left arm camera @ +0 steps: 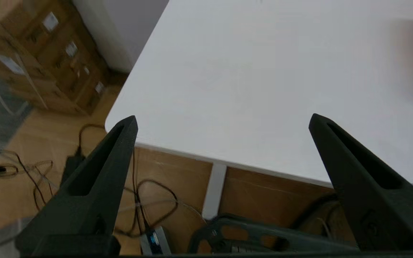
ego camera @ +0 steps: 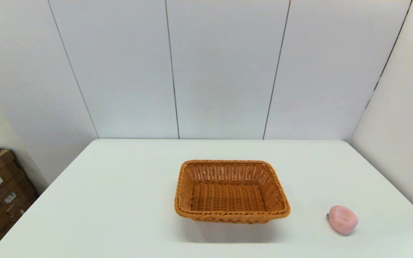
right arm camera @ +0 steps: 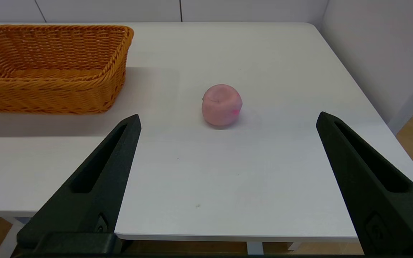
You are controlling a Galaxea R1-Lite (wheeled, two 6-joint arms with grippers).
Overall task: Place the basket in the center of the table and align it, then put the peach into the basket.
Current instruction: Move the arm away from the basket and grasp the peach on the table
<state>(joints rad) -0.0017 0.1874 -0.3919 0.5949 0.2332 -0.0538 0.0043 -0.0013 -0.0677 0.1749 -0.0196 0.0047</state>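
Inspection is finding the rectangular orange-brown woven wicker basket [ego camera: 231,191] sitting empty near the middle of the smooth white table [ego camera: 120,200], squarely aligned, with the small rounded pale-pink peach [ego camera: 342,219] lying on its side well apart toward the robot's right. Both claws are waiting spread wide and empty off the near edge, the right gripper [right arm camera: 228,125] facing the peach and the left gripper [left arm camera: 222,122] facing bare tabletop. Judging by appearance, the peach is looking light, smooth and prone to rolling, so a gentle pinch across its widest middle is advisable.
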